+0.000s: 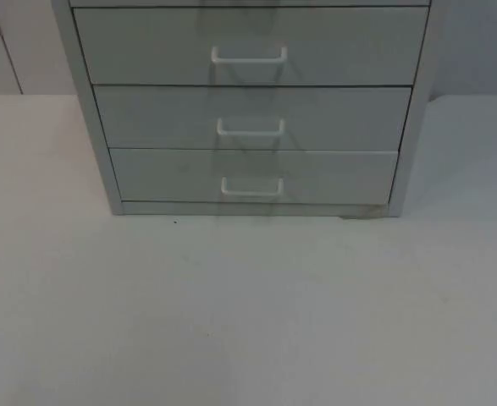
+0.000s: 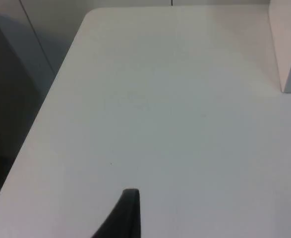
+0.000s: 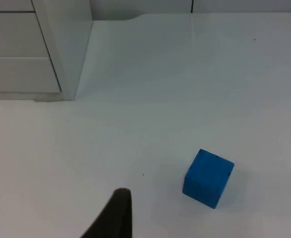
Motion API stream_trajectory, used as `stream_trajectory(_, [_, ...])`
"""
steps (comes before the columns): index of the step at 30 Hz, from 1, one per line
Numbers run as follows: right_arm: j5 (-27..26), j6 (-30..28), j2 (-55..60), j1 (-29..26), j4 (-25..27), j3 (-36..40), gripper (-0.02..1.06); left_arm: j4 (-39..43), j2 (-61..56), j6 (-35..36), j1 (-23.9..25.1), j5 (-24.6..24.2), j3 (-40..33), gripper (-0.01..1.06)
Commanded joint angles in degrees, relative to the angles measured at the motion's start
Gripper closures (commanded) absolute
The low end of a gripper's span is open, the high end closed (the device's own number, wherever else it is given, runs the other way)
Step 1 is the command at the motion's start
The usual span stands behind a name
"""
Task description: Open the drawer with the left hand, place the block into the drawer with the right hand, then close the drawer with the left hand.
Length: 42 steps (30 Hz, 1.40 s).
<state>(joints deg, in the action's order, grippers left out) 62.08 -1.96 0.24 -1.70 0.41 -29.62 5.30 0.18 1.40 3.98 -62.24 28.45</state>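
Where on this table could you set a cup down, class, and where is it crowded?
Free: the wide white table in front of the drawer cabinet, and the stretch between the cabinet's side and the blue block. Crowded only at the cabinet's foot and right by the block.

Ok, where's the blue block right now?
In the right wrist view, the blue block sits on the white table, apart from the drawer cabinet.

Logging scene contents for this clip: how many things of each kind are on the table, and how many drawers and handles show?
Cabinet: 1
Closed drawers showing a handle, top, middle, bottom: 3
White handles: 3
Blue block: 1
Total: 2 things on the white table, the cabinet and the block.
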Motion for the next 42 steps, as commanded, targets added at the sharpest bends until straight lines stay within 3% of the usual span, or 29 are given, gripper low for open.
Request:
stream_trajectory(1, [-0.58,-0.63,-0.24,0.21,0.21,-0.19,-0.01,0.30,0.59,-0.09,0.14,0.83,-0.10,0.00])
stream_trajectory(10, [-6.51,-0.63,10.39,0.21,0.09,-4.52,-0.01,0.30,6.99,-0.09,0.14,1.35,0.28,0.00])
stream_trajectory(21, [-15.46,-0.63,32.20,0.21,0.07,-10.92,-0.01,-0.11,21.91,0.41,0.14,13.27,4.87,0.00])
stream_trajectory(27, [-20.05,-0.42,40.57,0.21,-0.04,-11.37,-0.01,-2.30,33.72,0.54,0.14,15.68,8.66,0.00])
stream_trajectory(35, [-21.11,-0.42,48.90,0.21,0.09,-11.37,-0.01,-4.61,47.13,0.36,0.14,19.09,11.96,0.00])
stream_trajectory(42, [-19.63,-0.42,51.68,0.21,0.18,-11.37,-0.01,-5.30,54.02,-1.84,0.14,19.10,11.96,0.00])
